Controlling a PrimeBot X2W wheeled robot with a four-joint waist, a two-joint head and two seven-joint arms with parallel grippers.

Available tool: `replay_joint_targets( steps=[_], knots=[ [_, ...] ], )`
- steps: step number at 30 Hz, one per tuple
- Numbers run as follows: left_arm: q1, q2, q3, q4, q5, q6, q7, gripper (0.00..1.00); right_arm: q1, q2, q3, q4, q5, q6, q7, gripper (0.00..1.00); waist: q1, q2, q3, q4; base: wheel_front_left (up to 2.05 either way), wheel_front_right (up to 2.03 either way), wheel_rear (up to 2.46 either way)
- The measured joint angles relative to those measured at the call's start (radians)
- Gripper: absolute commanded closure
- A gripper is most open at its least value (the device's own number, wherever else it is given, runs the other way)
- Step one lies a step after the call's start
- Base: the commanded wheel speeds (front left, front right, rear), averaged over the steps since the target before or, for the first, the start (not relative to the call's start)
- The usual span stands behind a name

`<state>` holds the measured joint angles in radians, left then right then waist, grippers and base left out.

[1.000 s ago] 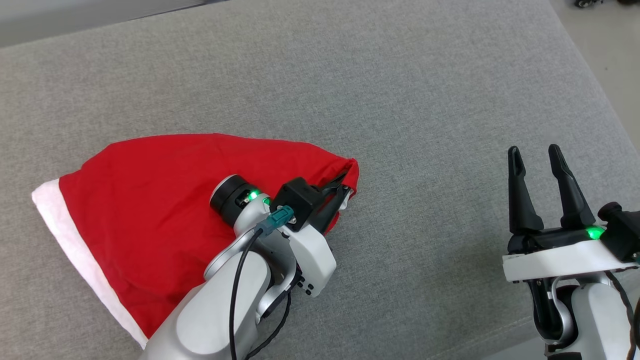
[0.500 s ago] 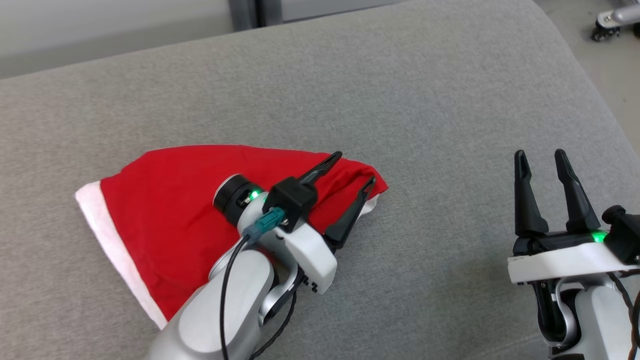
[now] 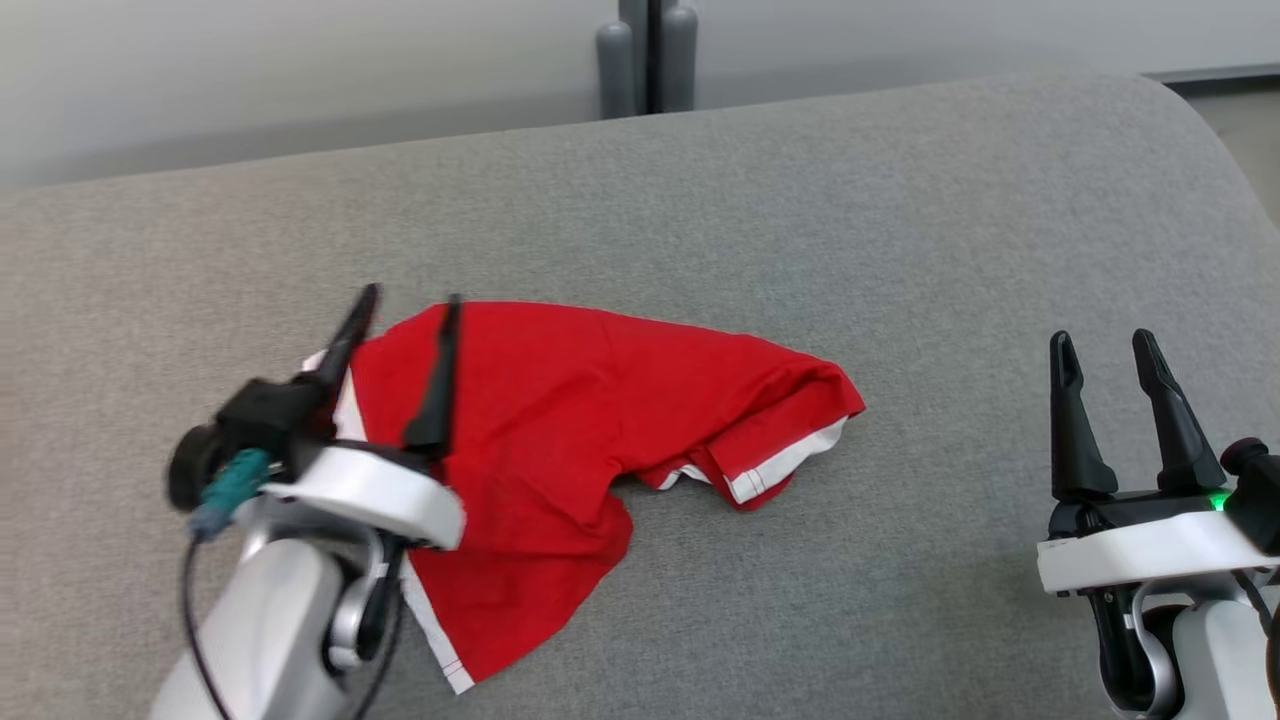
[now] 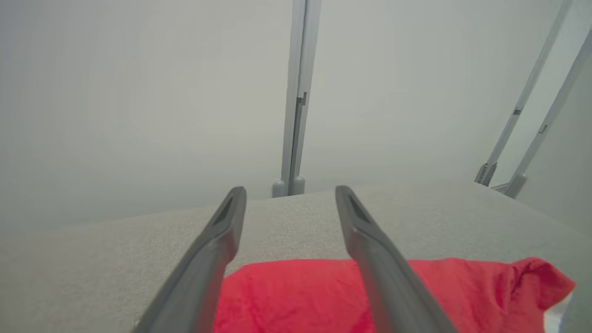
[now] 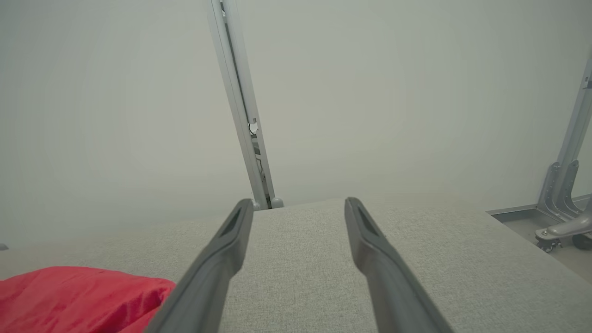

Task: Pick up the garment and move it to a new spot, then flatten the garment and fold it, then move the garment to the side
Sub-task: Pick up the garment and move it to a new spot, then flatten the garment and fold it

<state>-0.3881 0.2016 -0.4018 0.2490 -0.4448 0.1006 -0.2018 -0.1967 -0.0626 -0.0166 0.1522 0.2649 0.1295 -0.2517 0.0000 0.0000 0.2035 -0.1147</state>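
The garment (image 3: 580,400) is a red shirt with white striped trim, lying loosely folded on the grey cushion (image 3: 800,230). One trimmed sleeve end points right. My left gripper (image 3: 412,300) hovers over the garment's left edge, open, with nothing between its fingers. In the left wrist view the red garment (image 4: 296,296) lies below the spread left gripper (image 4: 290,194). My right gripper (image 3: 1105,340) stands open at the lower right, well clear of the cloth. From the right wrist the garment (image 5: 74,296) shows at the lower left, with the right gripper (image 5: 298,203) open above bare cushion.
The cushion's far edge meets a pale wall with a grey post (image 3: 648,55) behind it. A metal frame foot with a caster (image 5: 562,226) stands on the floor past the cushion's right end. Bare cushion stretches between the garment and my right gripper.
My left gripper opened and let go of the garment's right end, then drew back to the garment's left side. The head view tilted up. The right gripper stayed open.
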Motion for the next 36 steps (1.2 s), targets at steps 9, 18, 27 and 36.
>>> replay_joint_targets(
  steps=[9, 18, 27, 36],
  knots=[
    [0.149, 0.094, 0.146, -0.049, -0.066, 0.064, -0.025, 0.00, 0.027, -0.014, -0.002, -0.015, -0.013, 0.000, 0.029, 0.00, 0.0000, 0.0000, -0.052, 0.053, 0.00, 0.00, 0.00],
    [0.284, 0.142, 0.149, -0.133, -0.077, 0.070, -0.007, 0.00, 0.082, -0.024, 0.014, -0.015, -0.026, 0.000, 0.050, 0.00, 0.0000, 0.0000, -0.112, 0.072, 0.00, 0.00, 0.00],
    [0.358, 0.157, 0.134, -0.196, -0.075, 0.093, 0.017, 0.00, 0.134, -0.024, -0.006, -0.042, -0.040, 0.000, 0.081, 0.00, 0.0001, 0.0000, -0.152, 0.073, 0.00, 0.00, 0.00],
    [0.381, 0.164, 0.137, -0.214, -0.084, 0.088, 0.011, 0.00, 0.162, -0.020, -0.016, -0.069, -0.045, 0.000, 0.099, 0.00, 0.0000, 0.0000, -0.166, 0.087, 0.00, 0.00, 0.00]
  ],
)
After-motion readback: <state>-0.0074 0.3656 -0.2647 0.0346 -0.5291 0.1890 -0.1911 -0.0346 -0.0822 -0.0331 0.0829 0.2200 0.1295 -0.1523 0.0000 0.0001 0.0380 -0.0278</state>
